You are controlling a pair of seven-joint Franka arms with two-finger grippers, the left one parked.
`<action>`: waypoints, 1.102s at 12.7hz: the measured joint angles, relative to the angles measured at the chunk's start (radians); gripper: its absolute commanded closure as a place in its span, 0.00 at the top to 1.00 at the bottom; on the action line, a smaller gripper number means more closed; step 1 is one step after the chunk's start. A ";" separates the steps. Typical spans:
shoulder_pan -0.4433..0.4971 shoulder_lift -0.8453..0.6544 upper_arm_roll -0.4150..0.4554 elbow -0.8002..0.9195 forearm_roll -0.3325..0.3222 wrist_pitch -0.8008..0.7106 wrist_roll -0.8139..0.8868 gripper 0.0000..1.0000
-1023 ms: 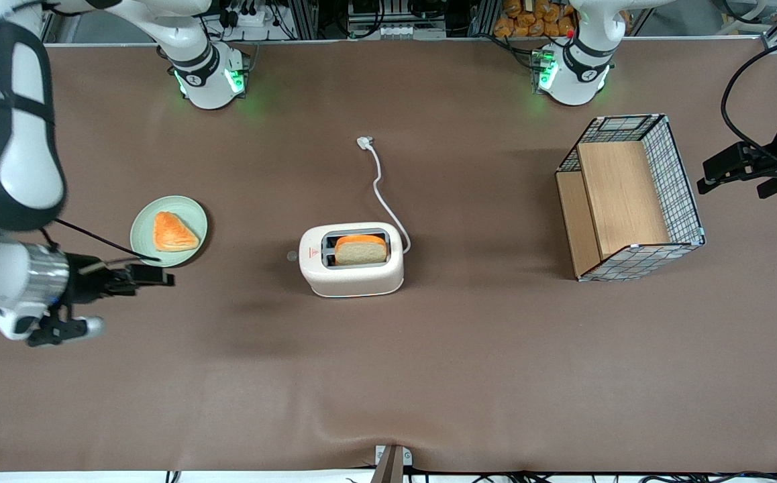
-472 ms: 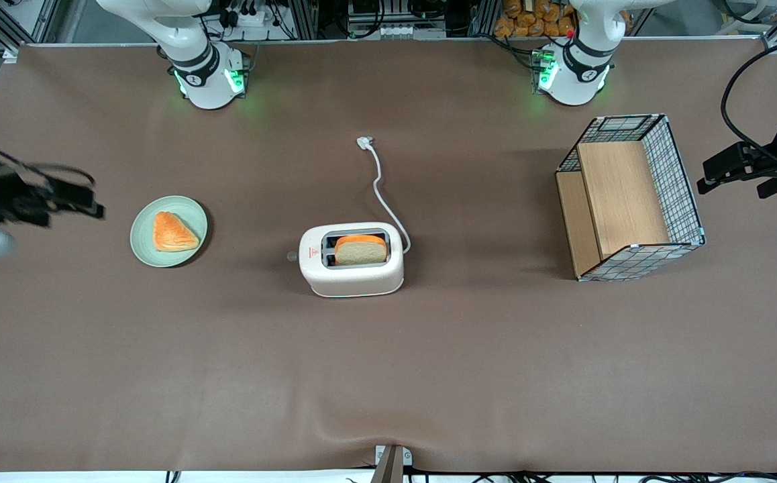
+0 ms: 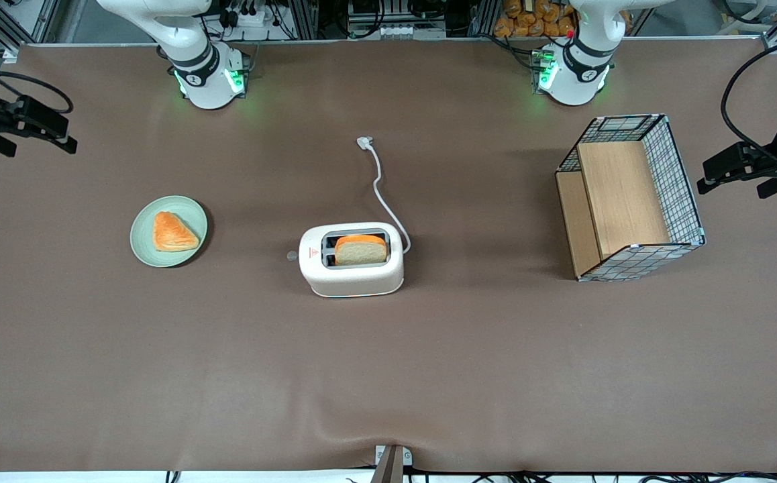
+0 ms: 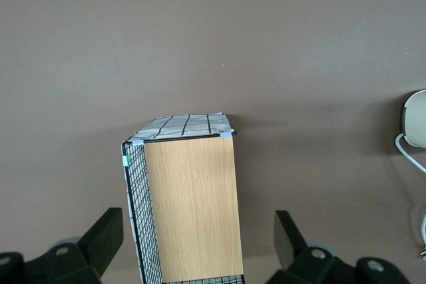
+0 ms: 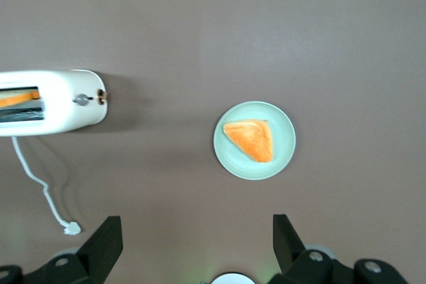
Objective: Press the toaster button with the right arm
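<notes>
The toaster (image 3: 351, 259) stands mid-table, one slot holding a bread slice (image 3: 360, 249), with the button (image 3: 291, 255) jutting from the narrow end that faces the plate (image 3: 168, 231). The right arm's claw (image 3: 43, 127) hangs high at the working arm's end of the table, well apart from the toaster, fingers spread wide and empty. The risk: the knob is tiny, so a slightly off approach may strike the casing and shove the light toaster along the cloth, or sweep the plate and its pastry (image 3: 174, 231) on the way.

Wire-mesh basket (image 4: 183, 204) with wooden panel on the brown table (image 4: 200, 38); toaster (image 4: 415, 119) edge with white cord (image 4: 413, 159).
</notes>
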 measured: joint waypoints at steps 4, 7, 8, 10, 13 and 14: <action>-0.002 0.007 0.000 -0.049 -0.031 0.059 0.000 1.00; -0.003 0.030 0.001 -0.011 -0.052 0.067 0.000 1.00; -0.003 0.031 0.003 0.001 -0.060 0.066 0.000 1.00; -0.003 0.030 0.006 0.023 -0.063 0.058 -0.001 1.00; -0.003 0.030 0.006 0.031 -0.061 0.043 -0.001 1.00; -0.004 0.030 0.003 0.031 -0.060 0.043 -0.001 1.00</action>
